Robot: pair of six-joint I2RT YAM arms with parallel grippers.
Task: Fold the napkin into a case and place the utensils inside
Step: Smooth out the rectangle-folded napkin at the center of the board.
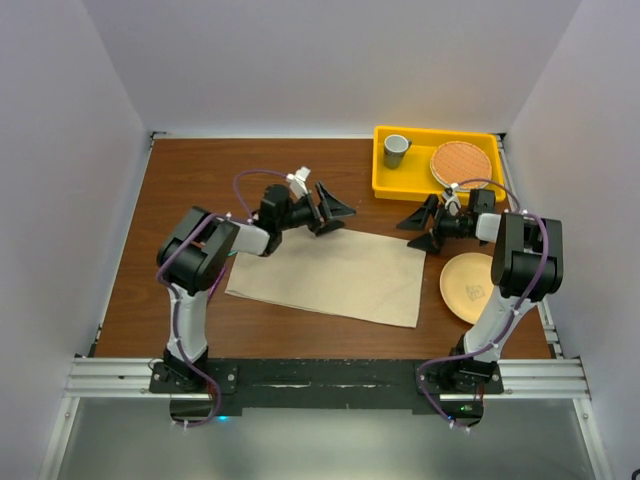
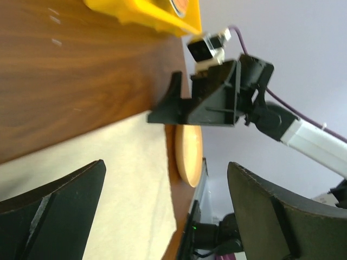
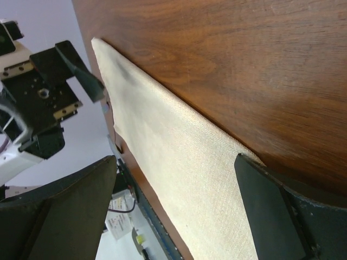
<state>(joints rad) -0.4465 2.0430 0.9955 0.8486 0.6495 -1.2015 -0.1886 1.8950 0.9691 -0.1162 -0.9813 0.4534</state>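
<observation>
Napkin (image 1: 330,275) lies flat and unfolded in the middle of the worktop (image 1: 190,180), so no case is formed yet, and I can make out no utensils in any view. Left claw (image 1: 333,212) hangs by the middle of the cloth's upper edge and right claw (image 1: 422,230) by its upper-right corner. Both stand wide, hold nothing, and have their tips turned toward each other.

Likely trouble, as I judge it: a pinch that slips on the thin far edge would drag the whole sheet toward the bottom of the frame instead of folding it, and uneven pulls from the two sides would skew the crease. The right claw also works close to the peach plate (image 1: 468,288), just beside the cloth's right edge, and to the yellow tray (image 1: 385,186) with its cup (image 1: 397,150) at upper right. A wide swing there could knock either.

Open room is better on the left and upper left, where the wood is bare out to the worktop's edge.
</observation>
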